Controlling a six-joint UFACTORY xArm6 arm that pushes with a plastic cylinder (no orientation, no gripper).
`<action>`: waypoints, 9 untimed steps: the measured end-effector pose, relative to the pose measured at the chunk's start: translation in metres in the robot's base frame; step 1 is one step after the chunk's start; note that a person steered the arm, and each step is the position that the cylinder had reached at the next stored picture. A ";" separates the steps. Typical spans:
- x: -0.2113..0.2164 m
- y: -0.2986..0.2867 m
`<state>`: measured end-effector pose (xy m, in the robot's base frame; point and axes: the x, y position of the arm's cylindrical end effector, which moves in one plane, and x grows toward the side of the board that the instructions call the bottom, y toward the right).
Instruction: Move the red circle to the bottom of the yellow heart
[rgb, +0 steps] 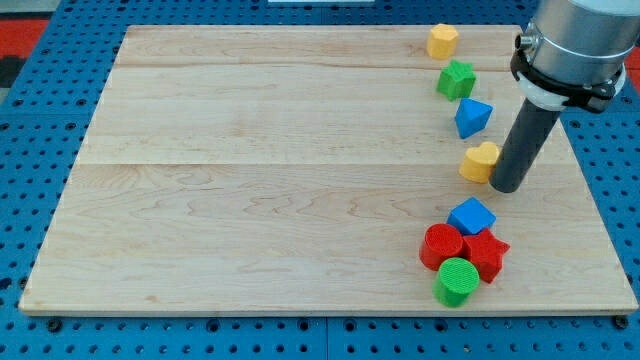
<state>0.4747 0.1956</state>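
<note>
The red circle (441, 246) is a short red cylinder lying near the view's bottom right. It touches a blue cube (472, 215), a red star-shaped block (485, 253) and a green cylinder (457, 281). The yellow heart (479, 161) lies above that cluster, at the right of the board. My tip (505, 186) rests on the board just to the right of the yellow heart, touching or nearly touching it, and well above the red circle.
A yellow hexagonal block (443, 41), a green star-shaped block (456, 79) and a blue block (472, 117) stand in a column at the view's upper right. The wooden board (250, 170) ends close to the right of my tip.
</note>
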 end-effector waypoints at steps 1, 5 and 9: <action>0.008 -0.076; 0.143 -0.138; 0.141 -0.044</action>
<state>0.6161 0.1516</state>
